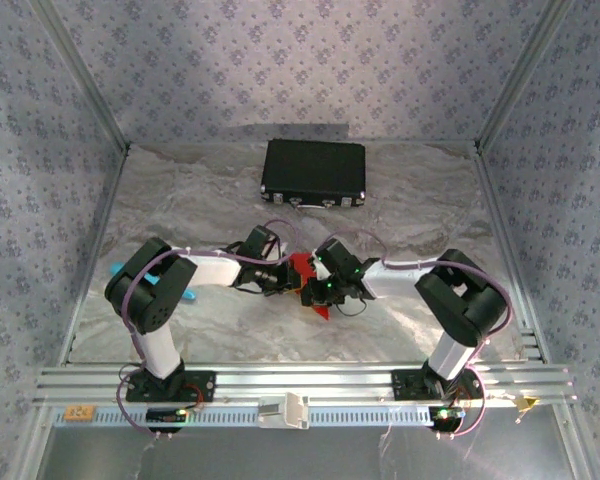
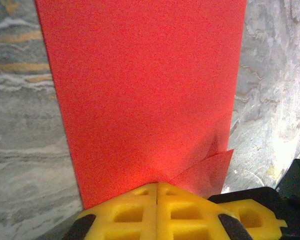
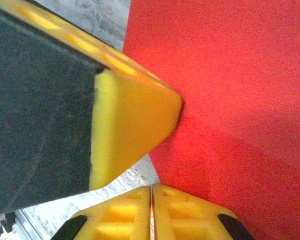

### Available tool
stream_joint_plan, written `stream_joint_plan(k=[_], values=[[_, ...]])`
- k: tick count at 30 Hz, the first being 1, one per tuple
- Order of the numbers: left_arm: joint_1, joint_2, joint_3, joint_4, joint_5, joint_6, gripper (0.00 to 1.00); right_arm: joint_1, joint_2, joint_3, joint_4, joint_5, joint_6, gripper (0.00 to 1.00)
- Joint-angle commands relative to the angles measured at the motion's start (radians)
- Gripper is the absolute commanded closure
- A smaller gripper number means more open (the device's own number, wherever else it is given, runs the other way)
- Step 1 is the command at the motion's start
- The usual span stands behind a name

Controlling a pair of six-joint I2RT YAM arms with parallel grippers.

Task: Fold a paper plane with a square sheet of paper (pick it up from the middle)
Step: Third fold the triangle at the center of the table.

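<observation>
Left gripper (image 2: 156, 192): jaws pressed shut, tips on edge of red paper (image 2: 140, 100). Right gripper (image 3: 151, 192): jaws together too, tips at paper's edge; actual pinch unclear. Paper lies folded at table (image 1: 410, 220) centre, between both grippers. Turquoise object (image 1: 117, 267) left, partly behind left arm. Black case (image 1: 314, 172) far back, well apart from paper.

One red sheet of paper (image 1: 302, 266) is counted mid-table (image 1: 430, 210), one black case (image 1: 314, 170) by the far edge, and one turquoise object (image 1: 118, 268) by the left edge. Two grippers are counted: left gripper (image 2: 156, 186), right gripper (image 3: 151, 188).
</observation>
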State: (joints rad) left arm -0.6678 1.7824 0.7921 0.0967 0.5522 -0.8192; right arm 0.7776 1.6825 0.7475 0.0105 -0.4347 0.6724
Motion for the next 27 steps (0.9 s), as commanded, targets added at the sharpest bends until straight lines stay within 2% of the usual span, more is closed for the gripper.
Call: stream_joint_plan(k=[1,16,22,27], values=[[0.002,0.063,-0.021,-0.087,-0.087,0.027,1.0,0.01,-0.038,-0.055,-0.043,0.003,0.005,0.88],[0.014,0.077,-0.035,-0.083,-0.09,0.027,1.0,0.001,-0.251,-0.337,-0.003,-0.009,0.049,0.87],[0.016,0.077,-0.032,-0.078,-0.088,0.024,1.0,-0.016,-0.353,-0.387,-0.019,0.005,0.064,0.87],[0.013,0.063,-0.04,-0.054,-0.075,-0.002,1.0,-0.041,-0.489,-0.347,-0.118,0.066,0.044,0.86]])
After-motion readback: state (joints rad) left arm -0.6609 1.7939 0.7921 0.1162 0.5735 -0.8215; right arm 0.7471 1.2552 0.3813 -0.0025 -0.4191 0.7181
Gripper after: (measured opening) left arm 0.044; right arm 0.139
